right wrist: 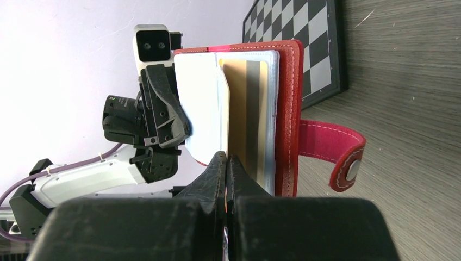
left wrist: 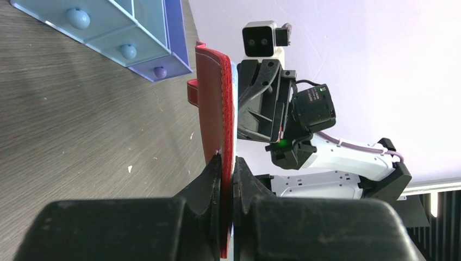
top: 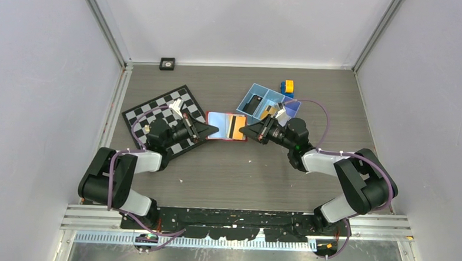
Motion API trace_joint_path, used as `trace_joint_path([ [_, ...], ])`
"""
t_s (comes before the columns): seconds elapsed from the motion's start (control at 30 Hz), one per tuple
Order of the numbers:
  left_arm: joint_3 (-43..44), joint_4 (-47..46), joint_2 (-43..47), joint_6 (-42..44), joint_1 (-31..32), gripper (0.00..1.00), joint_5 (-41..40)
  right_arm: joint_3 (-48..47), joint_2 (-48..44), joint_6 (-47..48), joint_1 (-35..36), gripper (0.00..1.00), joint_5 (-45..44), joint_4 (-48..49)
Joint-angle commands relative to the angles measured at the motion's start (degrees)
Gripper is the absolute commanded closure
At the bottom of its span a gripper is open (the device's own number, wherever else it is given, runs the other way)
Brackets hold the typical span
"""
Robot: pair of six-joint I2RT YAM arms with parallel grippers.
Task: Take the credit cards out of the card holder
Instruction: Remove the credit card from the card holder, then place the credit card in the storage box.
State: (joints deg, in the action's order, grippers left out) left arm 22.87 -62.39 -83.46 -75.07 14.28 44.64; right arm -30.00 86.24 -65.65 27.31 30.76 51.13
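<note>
Grip first: hold the left fingers [left wrist: 209,179] shut on the red cover of the open card holder [left wrist: 215,103], at the middle of the tabletop [top: 244,172], and with the right fingers [right wrist: 213,173] pinching the orange-gold credit card [right wrist: 239,98], pull straight along its pocket without twisting. Farther in, no telling of further cards behind the pale lining [right wrist: 198,98], nor of any gap beneath the holder.

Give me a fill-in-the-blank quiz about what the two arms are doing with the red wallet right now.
1. The left end effector is clamped on the card holder's ___ cover.
2. The right end effector pinches an orange-gold credit card crossed by a dark ___.
3. The flat board has a ___ pattern.
4. The tray with compartments is coloured ___.
Missing words: red; stripe; checkered; blue.
</note>
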Motion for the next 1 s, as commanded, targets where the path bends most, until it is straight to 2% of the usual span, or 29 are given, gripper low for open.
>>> trace_joint_path([
  [0.0,-0.3,-5.1,2.9,-0.2,-0.9,1.0,-0.5,0.4,-1.9,1.1,-0.2,1.0,-0.8,1.1],
  [0.1,-0.4,-1.6,3.8,1.5,-1.2,1.0,-1.1,0.6,-2.8,1.0,-0.9,0.99,-0.8,0.8],
  [0.2,-0.2,6.1,6.2,5.0,-1.2,1.0,-2.7,0.8,-4.8,1.2,-2.8,0.99,-1.0,-2.0],
  [0.33,0.6,19.6,12.2,11.8,-1.2,1.0,-6.6,0.0,-9.3,3.8,-6.4,0.99,-3.3,-11.2],
  [0.5,1.8,32.4,18.6,17.3,-1.2,1.0,-11.4,-6.1,-13.9,11.1,-8.5,1.0,-10.1,-30.5],
  [0.63,1.9,35.1,20.4,18.5,-1.1,1.0,-13.1,-11.6,-12.6,14.4,-9.5,1.0,-16.1,-41.1],
  [0.97,2.0,34.7,18.9,18.3,-1.2,1.0,-12.7,-19.7,-1.3,12.6,-15.0,1.0,-17.3,-43.6],
])
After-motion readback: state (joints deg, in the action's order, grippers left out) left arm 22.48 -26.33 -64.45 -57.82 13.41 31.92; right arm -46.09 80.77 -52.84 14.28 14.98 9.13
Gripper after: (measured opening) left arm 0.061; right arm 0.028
